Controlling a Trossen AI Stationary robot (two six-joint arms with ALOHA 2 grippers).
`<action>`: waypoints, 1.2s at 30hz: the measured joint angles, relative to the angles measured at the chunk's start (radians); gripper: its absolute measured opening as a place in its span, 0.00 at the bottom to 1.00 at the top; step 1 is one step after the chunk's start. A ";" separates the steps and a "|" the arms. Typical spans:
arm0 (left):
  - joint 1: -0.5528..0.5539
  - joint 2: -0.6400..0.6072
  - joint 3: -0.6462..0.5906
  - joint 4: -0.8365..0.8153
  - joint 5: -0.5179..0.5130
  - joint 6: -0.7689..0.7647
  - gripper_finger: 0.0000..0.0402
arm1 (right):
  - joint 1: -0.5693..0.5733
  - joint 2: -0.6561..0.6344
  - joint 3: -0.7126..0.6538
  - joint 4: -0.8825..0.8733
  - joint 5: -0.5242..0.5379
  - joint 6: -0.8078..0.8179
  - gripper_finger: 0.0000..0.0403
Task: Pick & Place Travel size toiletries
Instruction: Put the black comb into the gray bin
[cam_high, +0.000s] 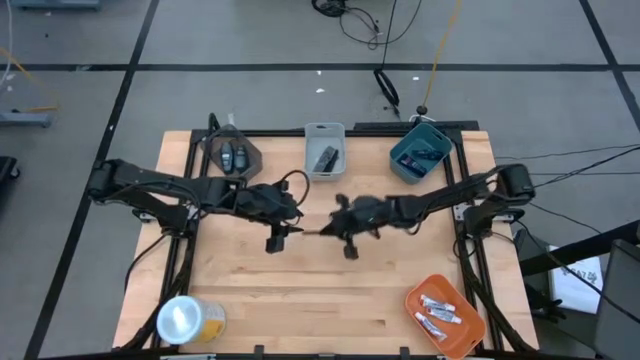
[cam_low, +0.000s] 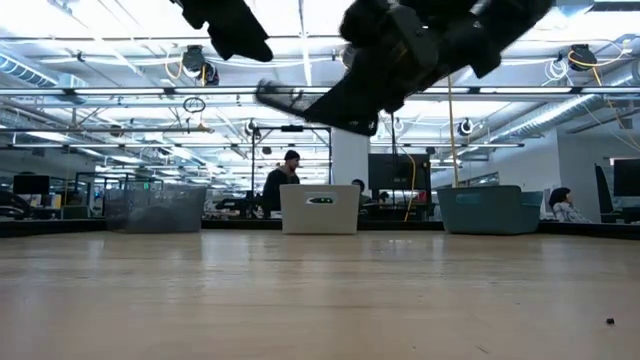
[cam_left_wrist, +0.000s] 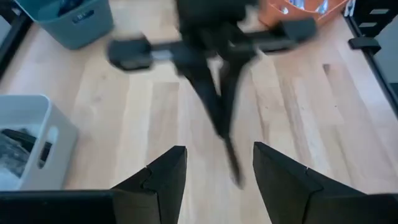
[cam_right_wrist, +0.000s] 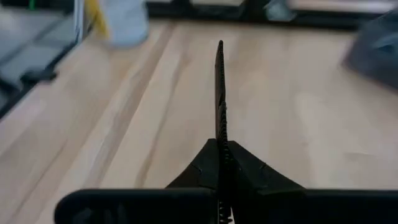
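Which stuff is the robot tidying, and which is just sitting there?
For the job:
- black stick, pinched in the right claw
- white tubes
- grey ovals
- left claw, open

Just sitting there:
- white tub with a yellow label

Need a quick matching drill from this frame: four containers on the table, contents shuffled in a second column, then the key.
Containers
1. orange tray
2. white bin
3. teal bin
4. clear bin

Contents
A. two dark grey oval pieces
B. silvery-white tubes
C. dark blue packets
D. a black stick-like item

Pairs: 1-B, 2-D, 3-C, 4-A
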 joint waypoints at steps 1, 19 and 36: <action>-0.003 -0.001 0.000 -0.002 -0.009 0.008 0.46 | -0.019 -0.024 -0.030 0.040 -0.001 0.010 0.01; 0.024 -0.239 -0.407 0.460 -0.164 -0.018 0.46 | -0.407 -0.044 -0.024 0.272 -0.002 0.095 0.01; 0.046 -0.248 -0.488 0.467 -0.195 -0.064 0.46 | -0.577 0.235 0.147 0.210 -0.013 0.167 0.01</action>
